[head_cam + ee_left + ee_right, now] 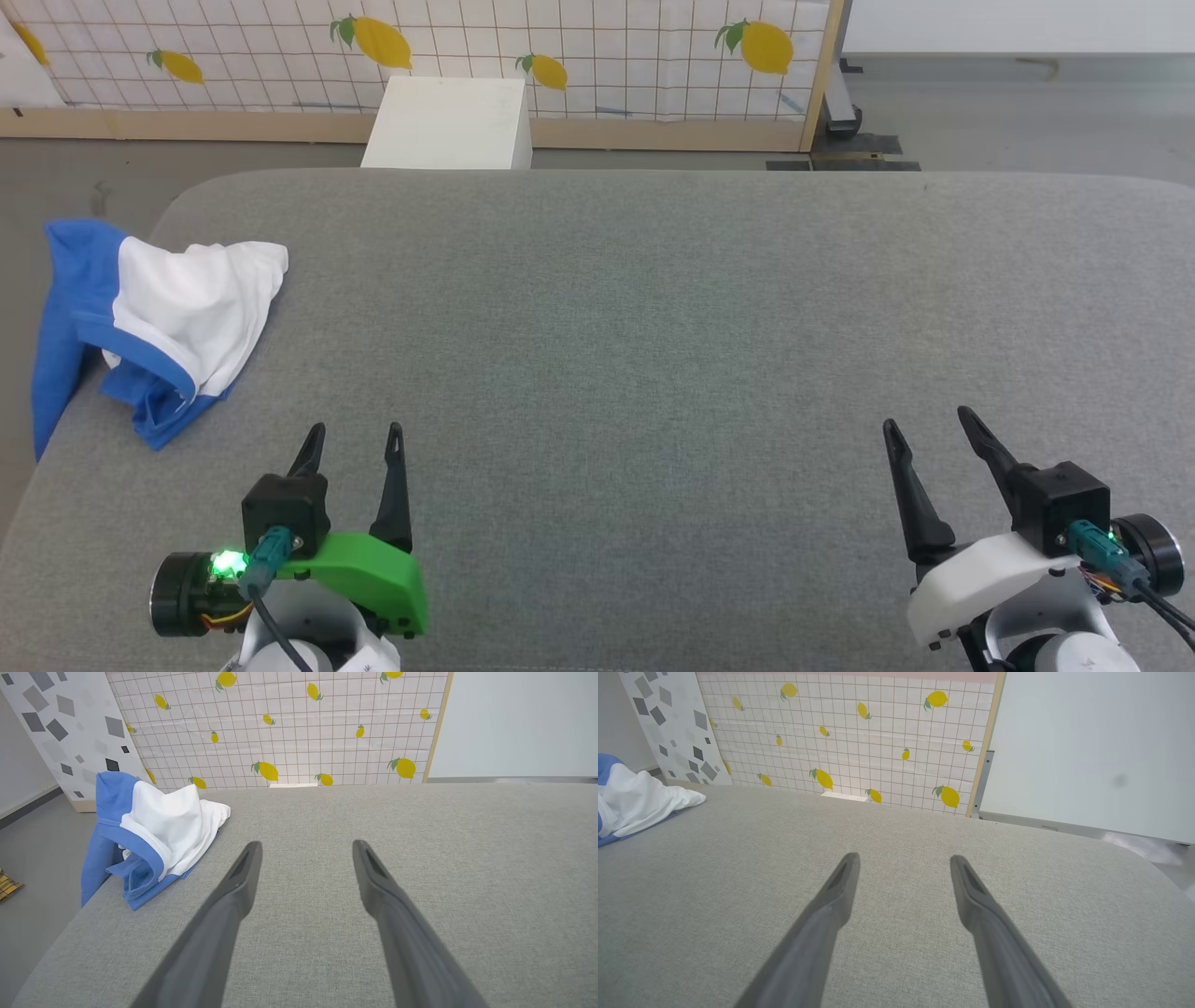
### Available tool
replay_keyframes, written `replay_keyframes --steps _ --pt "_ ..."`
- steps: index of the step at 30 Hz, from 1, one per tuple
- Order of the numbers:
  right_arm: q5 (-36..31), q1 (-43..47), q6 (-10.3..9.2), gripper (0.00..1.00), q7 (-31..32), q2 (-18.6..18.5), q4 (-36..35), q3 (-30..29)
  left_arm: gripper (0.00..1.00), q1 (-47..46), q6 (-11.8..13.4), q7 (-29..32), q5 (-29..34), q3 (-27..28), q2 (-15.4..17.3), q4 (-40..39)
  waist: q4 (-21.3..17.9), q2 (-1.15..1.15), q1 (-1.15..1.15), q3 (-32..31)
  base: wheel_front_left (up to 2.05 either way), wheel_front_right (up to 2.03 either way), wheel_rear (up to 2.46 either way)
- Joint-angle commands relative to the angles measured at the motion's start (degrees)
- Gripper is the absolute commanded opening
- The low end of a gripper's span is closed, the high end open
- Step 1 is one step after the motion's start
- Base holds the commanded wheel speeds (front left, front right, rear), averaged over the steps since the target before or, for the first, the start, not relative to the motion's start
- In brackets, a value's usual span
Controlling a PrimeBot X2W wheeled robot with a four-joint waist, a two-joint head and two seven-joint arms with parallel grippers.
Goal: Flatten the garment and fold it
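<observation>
Head view, shirt (177, 308) bunched at left edge of grey desk (653, 327), left pincer (356, 429) and right pincer (926, 418) spread wide, both empty

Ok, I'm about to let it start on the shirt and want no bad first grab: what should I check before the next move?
1. Left gripper open, holding nothing: ok.
2. Right gripper open, holding nothing: ok.
3. Garment lying flat: not ok, bunched in a heap.
4. Garment wholly on the grey cushion: not ok, a blue part hangs over its left edge.
5. Which side faces up: cannot tell.
6. Garment on the left gripper's side: ok.
</observation>
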Motion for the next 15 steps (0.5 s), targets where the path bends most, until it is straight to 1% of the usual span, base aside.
replay_keyframes --steps 1,8,15 --pt "0.4 -0.2 -0.01 1.0 -0.5 0.0 0.1 -0.2 1.0 -0.5 0.6 -0.7 -0.3 -0.3 0.0 0.3 0.1 0.0 0.0 0.0 0.0 0.0 0.0" --pt "0.6 -0.2 -0.01 1.0 -0.9 0.0 0.0 -0.5 1.0 -0.9 1.1 -1.5 -0.8 -0.9 0.1 1.0 1.3 0.0 0.0 0.0 0.0 0.0 0.0" --pt "0.9 -0.1 -0.02 1.0 -1.4 0.0 0.0 -0.8 1.0 -1.1 1.6 -2.4 -1.4 -1.3 0.3 1.5 3.6 0.0 0.0 -0.1 0.0 0.0 0.0"
